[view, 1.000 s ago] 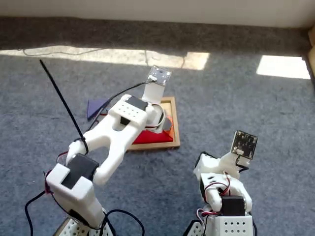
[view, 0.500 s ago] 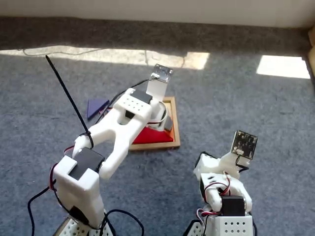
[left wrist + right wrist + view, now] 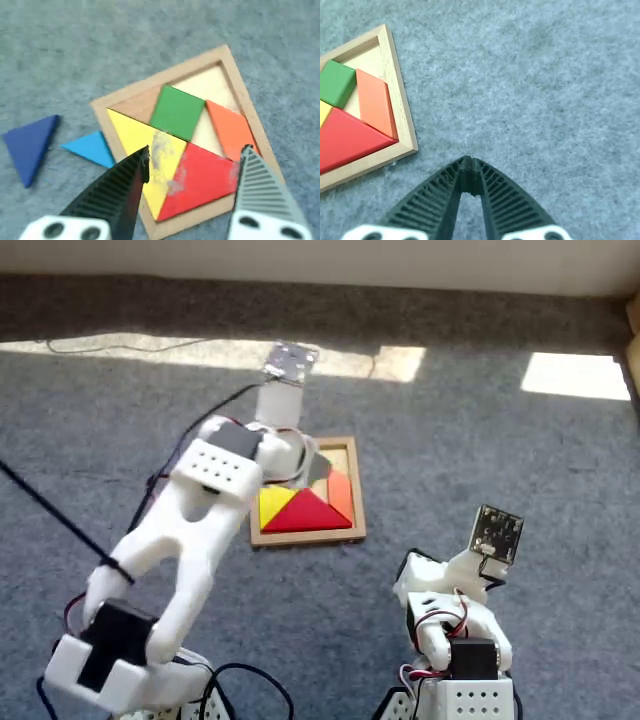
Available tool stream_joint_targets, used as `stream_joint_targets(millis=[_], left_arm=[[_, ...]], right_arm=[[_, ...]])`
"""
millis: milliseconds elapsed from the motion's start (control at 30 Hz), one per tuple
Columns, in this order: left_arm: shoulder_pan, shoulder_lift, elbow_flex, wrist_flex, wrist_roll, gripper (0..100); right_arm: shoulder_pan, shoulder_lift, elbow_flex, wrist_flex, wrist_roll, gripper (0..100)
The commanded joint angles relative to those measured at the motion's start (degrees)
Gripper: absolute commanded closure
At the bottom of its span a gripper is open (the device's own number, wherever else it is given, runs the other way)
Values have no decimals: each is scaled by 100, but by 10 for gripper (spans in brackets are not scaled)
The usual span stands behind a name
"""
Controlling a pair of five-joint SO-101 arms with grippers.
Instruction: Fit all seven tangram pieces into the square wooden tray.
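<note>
I hang my left gripper [image 3: 192, 170] wide and empty above the tray [image 3: 159, 79], because the dark blue triangle [image 3: 30, 145] and light blue triangle [image 3: 90, 147] wait outside it. My right gripper [image 3: 468, 175] sits closed at the tray's four o'clock.

The left tool [image 3: 196, 149] hangs spread wide over the tray [image 3: 161, 79], its arm [image 3: 190, 520] covering one side. A light blue triangle [image 3: 90, 148] lies just beside that rim, a dark blue triangle [image 3: 30, 145] farther out. Grey carpet [image 3: 530, 75] stretches from the opposite rim to the right tool [image 3: 468, 160].
</note>
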Motion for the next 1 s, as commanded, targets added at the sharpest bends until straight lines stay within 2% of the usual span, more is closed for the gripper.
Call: stream_joint_targets(millis=[0,100,233,433,567,733,967], left_arm=[[-1165,-1059,48,44,0,713],[-1780,-1051,-84,132,-651,712],[-2264,-602,-470,563,-1204,711],[-2404,760,-1279,1029,-1749,670],[-2237,1763,-2026,1389,-1670,667],[-2202,2879,-2862,1591,-756,667],[-1991,4066,-3653,1952,-220,667]], right_arm=[[57,-13,708,4,9,993],[57,-13,708,4,9,993],[57,-13,708,4,9,993],[57,-13,708,4,9,993],[57,-13,708,4,9,993],[57,-13,708,4,9,993],[57,-13,708,4,9,993]])
